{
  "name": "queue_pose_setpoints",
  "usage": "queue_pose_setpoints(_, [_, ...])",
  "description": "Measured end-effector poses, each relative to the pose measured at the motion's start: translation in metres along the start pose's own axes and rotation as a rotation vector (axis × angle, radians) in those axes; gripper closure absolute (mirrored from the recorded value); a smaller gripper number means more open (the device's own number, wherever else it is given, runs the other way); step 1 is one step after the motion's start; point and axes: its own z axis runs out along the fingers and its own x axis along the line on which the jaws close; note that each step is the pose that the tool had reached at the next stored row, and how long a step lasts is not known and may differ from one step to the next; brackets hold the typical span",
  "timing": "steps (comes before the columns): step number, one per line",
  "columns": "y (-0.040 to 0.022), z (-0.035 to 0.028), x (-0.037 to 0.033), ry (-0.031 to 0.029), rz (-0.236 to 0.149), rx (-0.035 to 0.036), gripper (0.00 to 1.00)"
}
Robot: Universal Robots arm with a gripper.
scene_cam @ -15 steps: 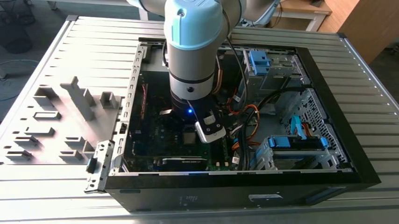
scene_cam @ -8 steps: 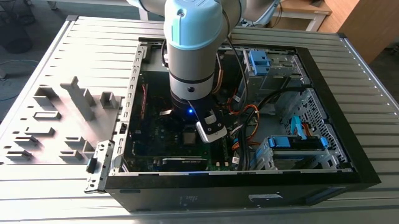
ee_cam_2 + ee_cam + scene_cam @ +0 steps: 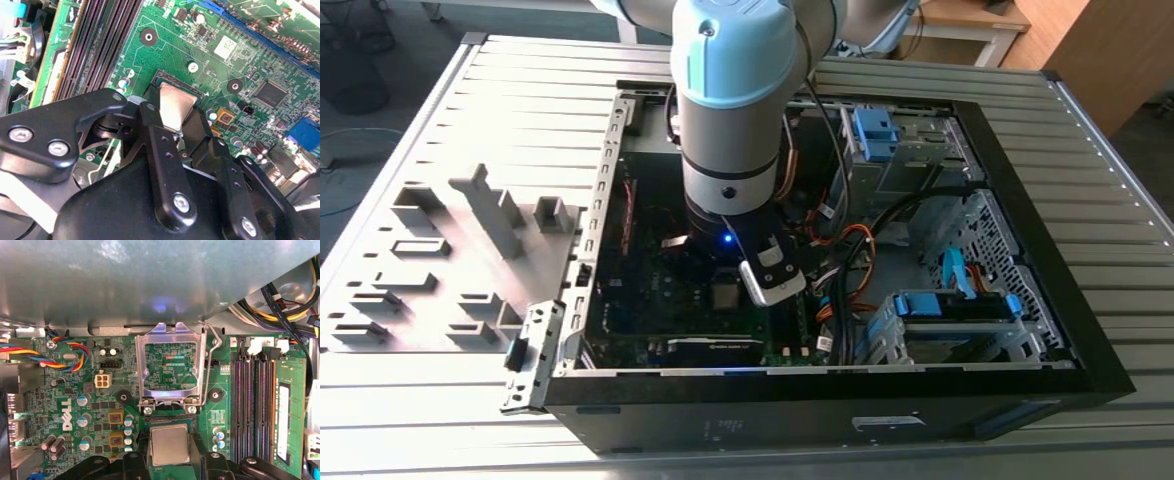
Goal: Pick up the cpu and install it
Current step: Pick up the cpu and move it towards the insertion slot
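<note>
My pincer point(image 3: 175, 119) is closed narrowly on two opposite edges of the cpu point(image 3: 170, 443), holding it level at the socket point(image 3: 167, 421). The hinged retention frame point(image 3: 169, 335) stands flipped up, so the socket lies open to receive it.

Colours in and around the open case

The cpu point(image 3: 170, 444) is plain pale silver-grey, set against a green motherboard point(image 3: 70, 390) laced with fine lighter traces. The socket frame point(image 3: 170, 332) is bright bare silver. The memory slots point(image 3: 252, 405) run black with purplish stripes. A wire bundle point(image 3: 45, 357) mixes red, yellow, blue and orange. In the exterior view my arm point(image 3: 734, 60) is light blue over grey, the case point(image 3: 667, 405) black, the desk point(image 3: 440, 420) grey and ribbed.
</note>
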Motion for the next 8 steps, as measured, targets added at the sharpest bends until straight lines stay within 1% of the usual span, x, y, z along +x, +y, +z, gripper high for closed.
queue_pose_setpoints(7, [0.0000, 0.0000, 0.0001, 0.0001, 0.000, 0.0003, 0.57])
queue_pose_setpoints(8, [0.0000, 0.0001, 0.0001, 0.0000, 0.000, 0.0001, 0.62])
